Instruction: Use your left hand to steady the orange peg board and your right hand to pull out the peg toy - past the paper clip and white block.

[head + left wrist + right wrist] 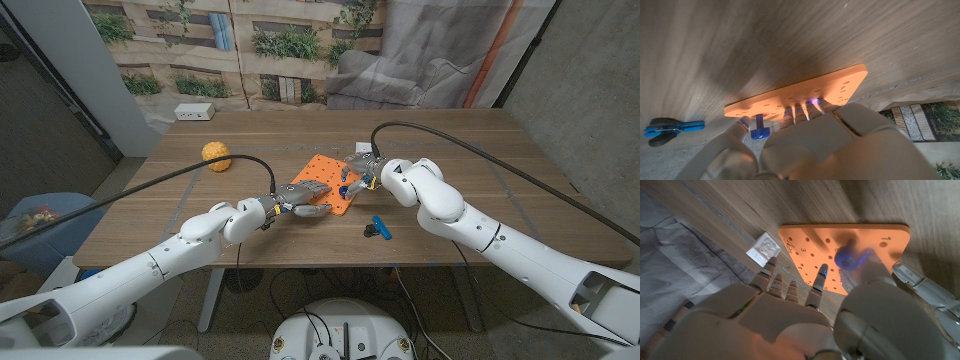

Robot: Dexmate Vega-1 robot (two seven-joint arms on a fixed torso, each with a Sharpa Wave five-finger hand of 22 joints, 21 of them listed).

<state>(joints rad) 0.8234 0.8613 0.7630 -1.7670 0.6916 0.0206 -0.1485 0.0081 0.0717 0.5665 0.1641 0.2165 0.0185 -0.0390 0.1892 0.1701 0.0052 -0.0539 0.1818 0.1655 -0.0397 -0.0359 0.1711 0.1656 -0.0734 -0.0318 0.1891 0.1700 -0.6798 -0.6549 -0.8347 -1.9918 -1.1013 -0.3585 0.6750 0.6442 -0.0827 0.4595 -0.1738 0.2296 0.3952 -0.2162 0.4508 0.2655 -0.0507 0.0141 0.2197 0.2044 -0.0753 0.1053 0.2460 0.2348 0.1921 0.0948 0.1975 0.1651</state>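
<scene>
the right hand point(372, 172) reaches over the far right part of the orange peg board point(322, 171), its fingers point(771, 270) spread above the board face. in the right wrist view its thumb point(871, 275) lies right against the blue peg point(846, 256), which stands upright in the board near the corner marked 1; whether the thumb and a finger actually pinch the peg, i cannot tell. in that same view a white block point(763, 249) lies on the table just beside the board's edge, next to the fingertips.

the left hand point(300, 197) rests on the near left part of the board, fingers point(807, 110) laid together on the orange surface, pressing on it rather than wrapping anything. in the left wrist view the fingertips sit on the board's near edge, and the blue peg point(760, 128) shows between thumb and fingers, standing in the board.

the board lies flat on the wooden table point(450, 135), near the middle, turned a little askew to the table edge. a blue and black clip point(377, 229) lies on the table near the front edge, apart from the board, below the right forearm; the left wrist view shows it too point(671, 129). a yellow-orange ball point(215, 154) sits well to the left of the board. a small white box point(193, 112) rests near the far left corner of the table.
</scene>
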